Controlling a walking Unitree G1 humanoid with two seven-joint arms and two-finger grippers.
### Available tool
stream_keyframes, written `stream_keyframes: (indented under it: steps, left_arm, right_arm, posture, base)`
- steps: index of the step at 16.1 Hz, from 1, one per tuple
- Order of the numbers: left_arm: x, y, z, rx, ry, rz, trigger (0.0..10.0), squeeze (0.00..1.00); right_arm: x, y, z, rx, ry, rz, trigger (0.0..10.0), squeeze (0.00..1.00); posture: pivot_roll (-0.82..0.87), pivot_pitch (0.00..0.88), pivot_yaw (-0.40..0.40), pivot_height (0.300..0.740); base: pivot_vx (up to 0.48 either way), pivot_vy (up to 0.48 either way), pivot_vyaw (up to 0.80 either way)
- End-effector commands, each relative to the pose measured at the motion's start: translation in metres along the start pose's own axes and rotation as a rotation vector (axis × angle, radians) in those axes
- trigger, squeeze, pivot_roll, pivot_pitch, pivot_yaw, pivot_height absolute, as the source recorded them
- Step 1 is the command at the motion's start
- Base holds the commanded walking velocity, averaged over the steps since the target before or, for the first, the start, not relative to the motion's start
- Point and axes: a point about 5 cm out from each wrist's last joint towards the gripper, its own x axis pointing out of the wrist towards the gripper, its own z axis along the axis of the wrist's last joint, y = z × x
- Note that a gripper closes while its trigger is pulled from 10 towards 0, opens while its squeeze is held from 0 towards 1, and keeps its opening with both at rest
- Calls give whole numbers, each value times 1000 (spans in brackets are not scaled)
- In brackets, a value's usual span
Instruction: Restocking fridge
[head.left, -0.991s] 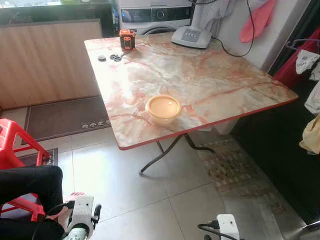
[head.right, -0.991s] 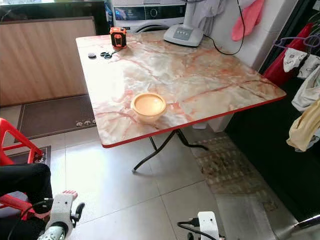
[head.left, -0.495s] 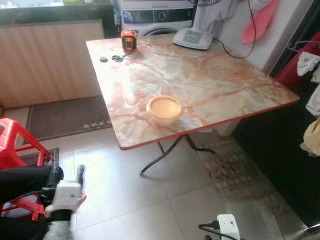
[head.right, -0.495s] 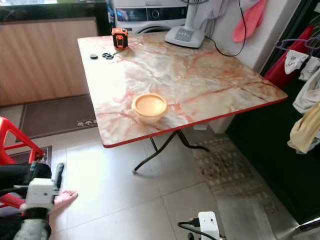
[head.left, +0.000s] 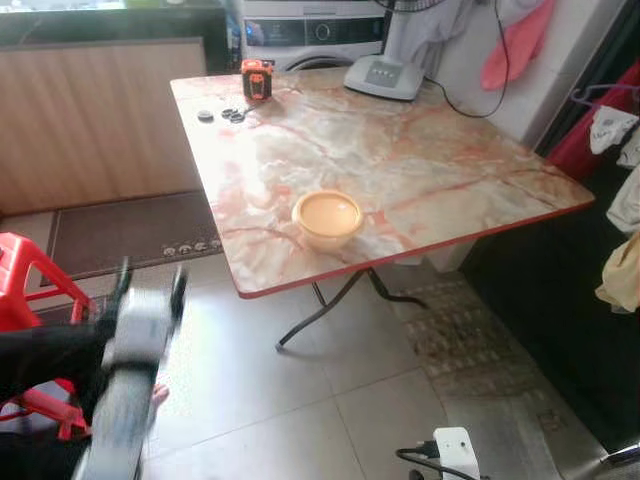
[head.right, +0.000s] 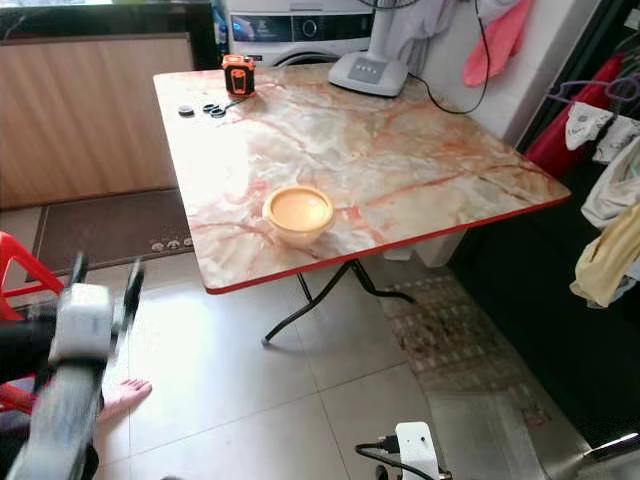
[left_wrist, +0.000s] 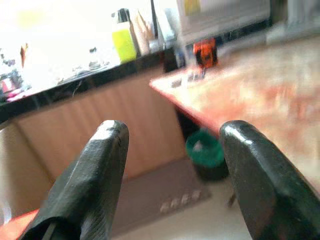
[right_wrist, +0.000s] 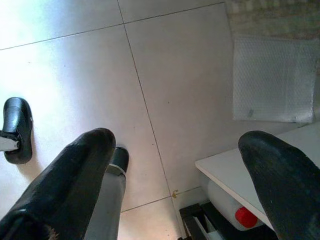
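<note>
Scene: kitchen corner, folding marble-pattern table (head.left: 430, 170) on tiled floor, washing machine (head.left: 310, 30) behind it.
Task's thing: yellow bowl (head.left: 327, 217) near the table's front edge, upright, standing alone, well apart from the orange tape measure (head.left: 256, 79) at the far corner.
Contents: interior smooth and pale orange; liquid, or bare bowl, impossible to tell.
Handling, as judged: probably light, stiff plastic; glossy wall likely slippery; liable to spill if filled and tipped.
Where to take hold: rim on the side nearest the table edge, one finger inside and one outside, kept level.
Left gripper (head.left: 148, 290): raised over the floor beside a red stool (head.left: 30, 270), blurred, fingers spread apart, nothing between them; left wrist view looking toward the table's far corner.
Right gripper (right_wrist: 175, 185): hanging low above the tiles, fingers wide apart, empty.
Also present: seated person's dark-clad leg (head.left: 45, 355) at lower left, bare foot on the floor.
</note>
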Motion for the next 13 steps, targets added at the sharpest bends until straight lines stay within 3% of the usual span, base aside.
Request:
stream_keyframes:
  steps: [1, 2, 3, 6, 9, 13]
  left_arm:
    - [8, -9, 11, -75, -10, -38, 10000, 0]
    - [15, -18, 21, -130, -11, -98, 10000, 0]
    - [19, -30, 28, -116, -28, -189, 10000, 0]
    - [15, -55, 31, -94, -28, -326, 10000, 0]
    - [11, -62, 34, -111, 3, -404, 10000, 0]
    - [11, -53, 35, -176, 43, -333, 10000, 0]
  right_arm:
    - [0, -4, -1, -1, 4, -9, 10000, 0]
    - [0, -4, -1, 2, 3, -10, 10000, 0]
    - [0, -4, -1, 4, 2, -10, 10000, 0]
    - [-1, -3, -1, 17, -7, -12, 10000, 0]
    - [-1, -4, -1, 27, -12, -17, 10000, 0]
    - [-1, -5, -1, 27, -20, -18, 10000, 0]
  posture:
    - [67, 54, -107, 740]
    - [67, 54, -107, 740]
    - [67, 57, -106, 740]
    - [57, 60, -104, 740]
    - [57, 63, -101, 740]
    - [61, 66, -105, 740]
  base:
    - [0, 0, 0]
    - [0, 0, 0]
    - [0, 0, 0]
    - [0, 0, 0]
    - [0, 0, 0]
    - [0, 0, 0]
